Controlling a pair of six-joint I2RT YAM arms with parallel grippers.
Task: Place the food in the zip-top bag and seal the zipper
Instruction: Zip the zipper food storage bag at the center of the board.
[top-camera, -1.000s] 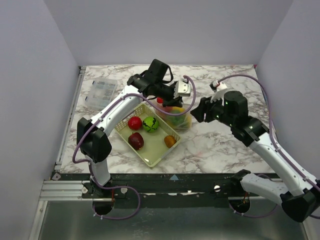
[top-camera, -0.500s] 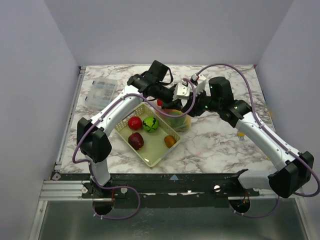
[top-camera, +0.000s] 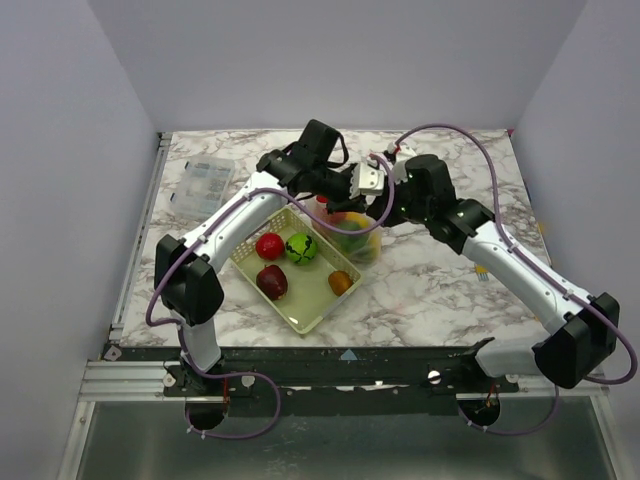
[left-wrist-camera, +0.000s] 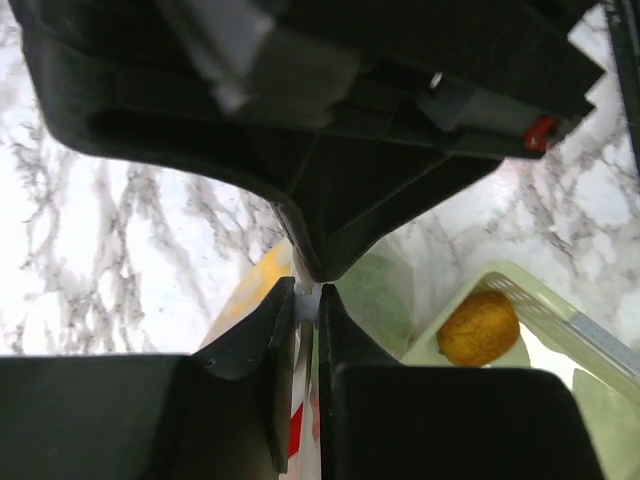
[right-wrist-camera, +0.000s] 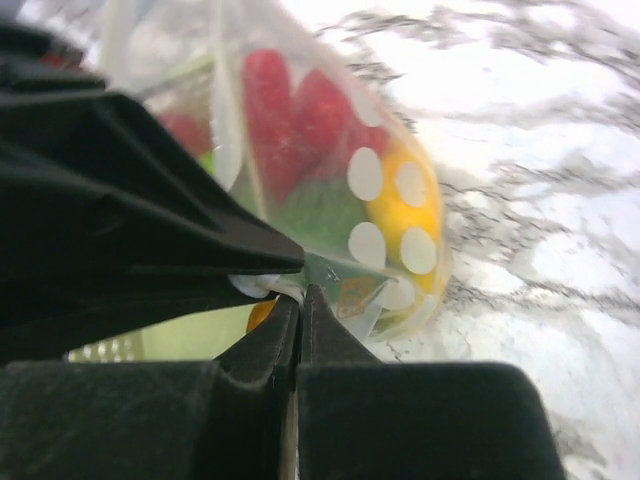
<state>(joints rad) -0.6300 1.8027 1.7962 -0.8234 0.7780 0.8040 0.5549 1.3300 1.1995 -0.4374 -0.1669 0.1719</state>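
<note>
The left gripper is clenched on the mouth edge of the zip-top bag. The right gripper, jaws all but touching, nips the same edge close by. The bag, with food showing through it, stands against the far right side of the basket.

Right end effector swung in from the desk's right side toward centre, now pinched on the zip-top bag mouth edge.

Overhead, wrist close-ups — bag shared
</note>
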